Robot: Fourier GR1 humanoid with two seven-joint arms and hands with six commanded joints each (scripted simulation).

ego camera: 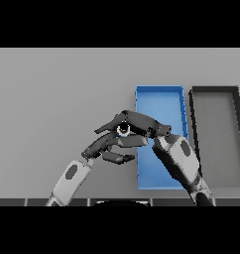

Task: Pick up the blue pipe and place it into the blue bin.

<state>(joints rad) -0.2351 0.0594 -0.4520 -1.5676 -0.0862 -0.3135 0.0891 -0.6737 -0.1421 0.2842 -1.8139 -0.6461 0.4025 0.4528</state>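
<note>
Blue pipe in right hand – prob. beside blue bin

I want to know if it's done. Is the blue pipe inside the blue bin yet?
No, the blue pipe sits in the right robot hand, left of the blue bin.

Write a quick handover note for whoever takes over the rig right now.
Right hand: shut on the pipe, held at the blue bin's left edge.
Left hand: just under the right hand, fingers relaxed, holding nothing.
Black bin: right of the blue one.
Done: pipe is grasped.
Left: move it over the blue bin and release.
</note>
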